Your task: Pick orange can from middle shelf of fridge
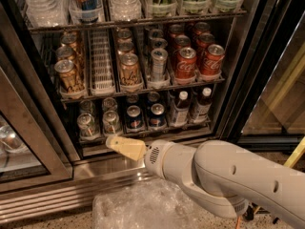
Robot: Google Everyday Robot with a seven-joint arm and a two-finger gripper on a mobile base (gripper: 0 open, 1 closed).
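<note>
The fridge [248, 75] stands open in front of me. On its middle shelf [162, 89], brownish-orange cans fill two lanes: a front orange can [69, 75] at the left and another orange can [129, 69] two lanes to the right, with more behind each. Between those lanes is an empty white ribbed lane [102, 63]. My gripper [119, 147], cream coloured, points left below the bottom shelf, well under the orange cans and touching nothing.
A silver can [158, 63] and red Coca-Cola cans [186, 63] fill the shelf's right half. Small cans and bottles [178, 106] stand on the bottom shelf, water bottles [45, 4] above. A glass door [19, 142] stands at left. Crumpled clear plastic [138, 206] lies on the floor.
</note>
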